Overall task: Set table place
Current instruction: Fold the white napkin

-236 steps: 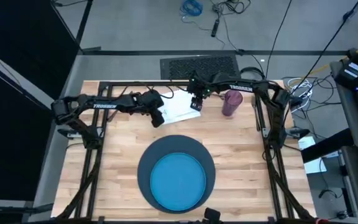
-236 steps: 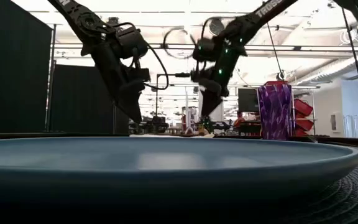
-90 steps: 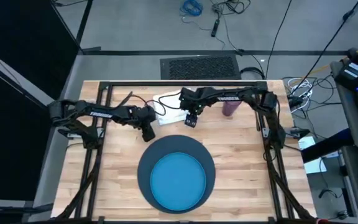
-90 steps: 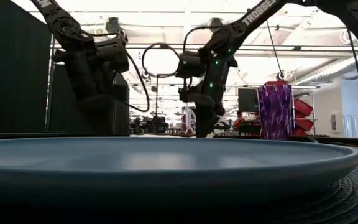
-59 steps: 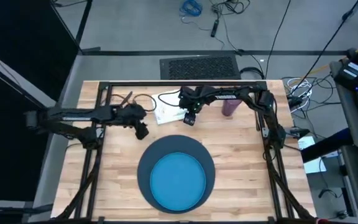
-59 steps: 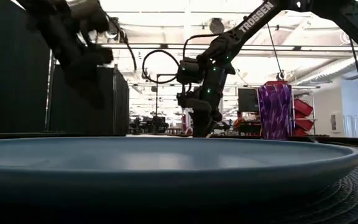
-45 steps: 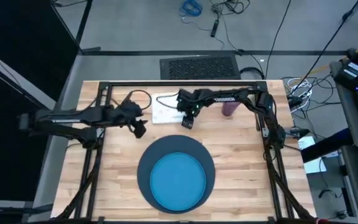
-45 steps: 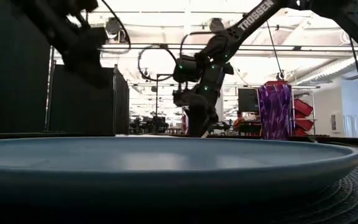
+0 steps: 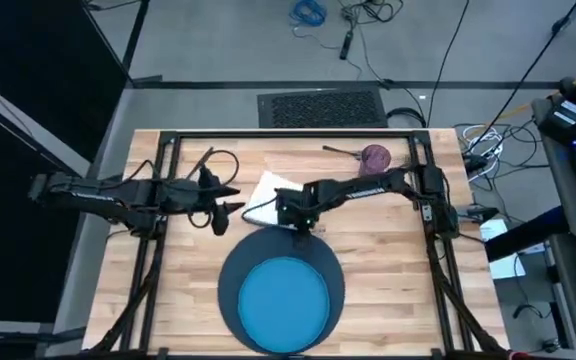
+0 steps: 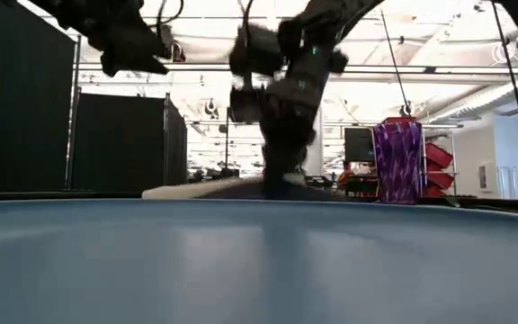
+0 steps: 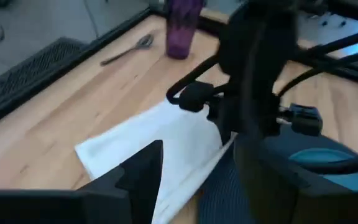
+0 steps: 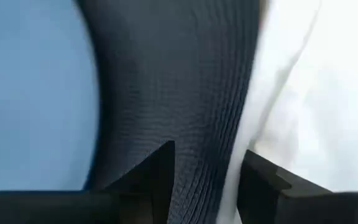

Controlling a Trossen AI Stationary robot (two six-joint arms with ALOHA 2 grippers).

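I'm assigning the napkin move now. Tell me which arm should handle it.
Right. The right claw is already down at the napkin, where it meets the far edge of the mat. The left claw hangs beside the napkin, higher above the table.

From here the right pincer point(image 9: 301, 217) hides part of the napkin point(image 9: 268, 200); the mat point(image 9: 236, 285) ends just above the high view's bottom edge, and low down the arm point(image 10: 281, 81) blurs

Bright, even overhead light; low and wrist views smeared by motion blur, ceiling lamps glaring.
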